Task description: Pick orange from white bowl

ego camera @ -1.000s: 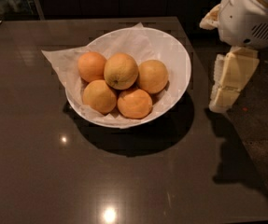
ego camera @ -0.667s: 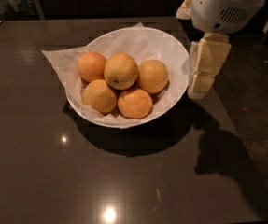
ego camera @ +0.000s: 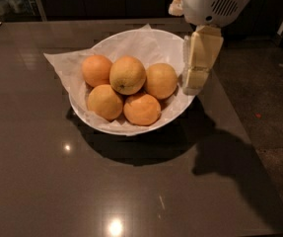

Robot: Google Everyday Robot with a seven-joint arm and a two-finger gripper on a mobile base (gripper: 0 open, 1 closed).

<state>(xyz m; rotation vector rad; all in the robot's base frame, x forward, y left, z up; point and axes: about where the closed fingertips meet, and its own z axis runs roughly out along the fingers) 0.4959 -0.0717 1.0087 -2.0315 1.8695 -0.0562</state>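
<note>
Here | gripper (ego camera: 194, 82) hides right rim of white bowl (ego camera: 129, 129) | orange (ego camera: 127, 75) unheld | gripper spread: cannot tell

White rounded wrist housing (ego camera: 215, 4), glossy plastic, dark slotted vents on its side. Under it, upper right of view, the gripper (ego camera: 194, 83): cream-yellow, blocky, stepped segments, matte.

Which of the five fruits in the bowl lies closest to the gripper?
The rightmost fruit, deep orange and unmarked, beside the gripper at the white bowl's right rim; the rest lie farther left.
</note>
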